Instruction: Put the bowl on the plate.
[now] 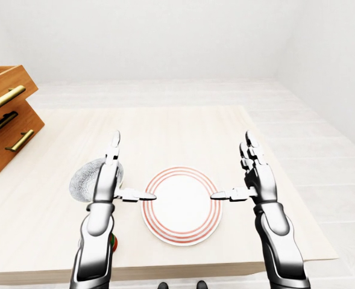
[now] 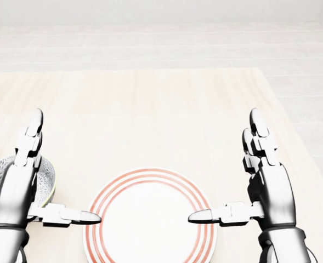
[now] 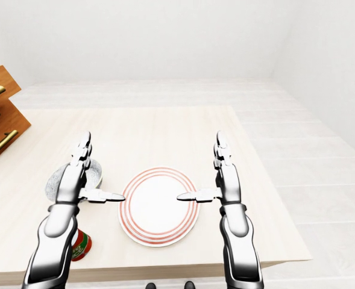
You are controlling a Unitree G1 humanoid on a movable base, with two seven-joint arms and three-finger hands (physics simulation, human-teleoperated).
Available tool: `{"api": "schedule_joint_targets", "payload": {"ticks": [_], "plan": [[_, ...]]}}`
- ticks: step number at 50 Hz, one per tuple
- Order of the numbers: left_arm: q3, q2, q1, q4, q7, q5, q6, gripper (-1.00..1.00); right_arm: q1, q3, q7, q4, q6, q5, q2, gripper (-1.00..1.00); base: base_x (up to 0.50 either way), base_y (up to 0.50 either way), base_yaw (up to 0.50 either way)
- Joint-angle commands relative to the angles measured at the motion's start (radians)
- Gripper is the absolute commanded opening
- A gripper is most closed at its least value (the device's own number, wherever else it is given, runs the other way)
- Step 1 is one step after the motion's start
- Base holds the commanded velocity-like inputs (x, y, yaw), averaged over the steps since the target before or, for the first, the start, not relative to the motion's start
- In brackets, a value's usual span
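Left arm: rising from 7 o'clock in the left-eye view, with a small red and green object (image 3: 81,245) peeking out beside the forearm near the table's near edge; too little shows to name it.
Left hand (image 1: 109,178): fingers straight and close together, thumb jutting sideways toward the plate, gripping nothing; it hangs right over the bowl and covers part of it.
Right hand (image 1: 257,178): the mirror pose at 4 o'clock of the left-eye view, fingers together and extended, thumb aimed in at the plate, nothing in it.
Plate (image 1: 182,205): white with red rings round the rim, flat on the table between the two thumbs, bare on top, at 6 o'clock in the head view.
Bowl (image 1: 84,180): grey speckled, sitting on the table just beside the plate at its 9 o'clock, not on it; whether the left hand touches it, I can't tell.
Table (image 1: 183,132): pale wood, running away toward 12 o'clock.
Drawer unit (image 1: 7,117): brown wood with brass handles, out at 10 o'clock on the table's left side, its top drawers pulled out.
Floor (image 1: 322,156): light boards past the table at 2 o'clock.
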Motion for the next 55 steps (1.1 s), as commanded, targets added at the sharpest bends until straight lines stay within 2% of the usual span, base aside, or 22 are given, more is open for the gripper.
{"api": "schedule_joint_targets", "payload": {"ticks": [1, 8, 11, 12, 14, 15, 17, 19, 21, 25, 27, 29, 31, 33, 35, 41, 55], "plan": [[-0.023, 0.031, -0.022, 0.011, 0.002, 0.182, 0.0, 1.0, 0.005, -0.004, -0.002, -0.004, 0.0, 0.001, 0.0, 1.0, 0.0, 0.0, 0.0], [-0.018, 0.042, -0.044, -0.027, -0.014, 0.341, 0.0, 1.0, 0.011, -0.007, -0.004, -0.004, 0.0, 0.006, 0.003, 1.0, 0.0, 0.0, 0.0], [-0.023, 0.049, -0.046, -0.077, -0.045, 0.427, 0.0, 1.0, 0.016, -0.005, -0.004, 0.002, 0.0, 0.007, 0.004, 1.0, 0.0, 0.0, 0.0], [-0.038, 0.071, -0.041, -0.094, -0.07, 0.492, 0.0, 1.0, 0.018, -0.004, -0.005, 0.01, 0.0, 0.005, 0.004, 1.0, 0.0, 0.0, 0.0], [-0.027, 0.054, -0.043, -0.14, -0.12, 0.519, 0.0, 1.0, 0.021, -0.005, -0.007, 0.01, 0.0, 0.01, 0.007, 1.0, 0.0, 0.0, 0.0], [-0.036, 0.076, -0.045, -0.152, -0.14, 0.588, 0.0, 1.0, 0.021, -0.002, -0.009, 0.011, 0.0, 0.008, 0.008, 1.0, 0.0, 0.0, 0.0], [-0.022, 0.064, -0.051, -0.185, -0.195, 0.615, 0.0, 1.0, 0.021, 0.0, -0.009, 0.017, 0.0, 0.009, 0.008, 1.0, 0.0, 0.0, 0.0], [-0.015, 0.077, -0.07, -0.196, -0.229, 0.658, 0.0, 1.0, 0.023, -0.002, -0.01, 0.022, 0.0, 0.011, 0.007, 1.0, 0.0, 0.0, 0.0], [-0.005, 0.072, -0.077, -0.213, -0.288, 0.681, 0.0, 1.0, 0.022, 0.001, -0.011, 0.018, 0.0, 0.012, 0.009, 1.0, 0.0, 0.0, 0.0], [0.014, 0.068, -0.092, -0.201, -0.344, 0.696, 0.0, 1.0, 0.031, 0.001, -0.012, 0.023, 0.0, 0.015, 0.008, 1.0, 0.0, 0.0, 0.0], [0.026, 0.093, -0.101, -0.19, -0.352, 0.732, 0.0, 1.0, 0.038, 0.001, -0.011, 0.016, 0.0, 0.014, 0.006, 1.0, 0.0, 0.0, 0.0], [0.037, 0.076, -0.12, -0.196, -0.412, 0.711, 0.0, 1.0, 0.046, -0.003, -0.009, 0.003, 0.0, 0.019, 0.006, 1.0, 0.0, 0.0, 0.0], [0.045, 0.094, -0.142, -0.18, -0.416, 0.725, 0.0, 1.0, 0.049, -0.006, -0.008, 0.005, 0.0, 0.02, 0.005, 1.0, 0.0, 0.0, 0.0], [0.048, 0.101, -0.154, -0.171, -0.46, 0.734, 0.0, 1.0, 0.049, -0.005, -0.008, 0.005, 0.0, 0.019, 0.006, 1.0, 0.0, 0.0, 0.0], [0.059, 0.121, -0.175, -0.146, -0.465, 0.752, 0.0, 1.0, 0.046, -0.005, -0.008, 0.005, 0.0, 0.019, 0.006, 1.0, 0.0, 0.0, 0.0], [0.076, 0.127, -0.208, -0.071, -0.49, 0.749, 0.0, 1.0, 0.046, -0.003, -0.011, 0.019, 0.0, 0.019, 0.009, 1.0, 0.0, 0.0, 0.0], [0.078, 0.15, -0.24, 0.171, -0.362, 0.705, 0.0, 1.0, 0.054, -0.002, -0.013, 0.008, 0.0, 0.018, 0.009, 1.0, 0.0, 0.0, 0.0]]}}
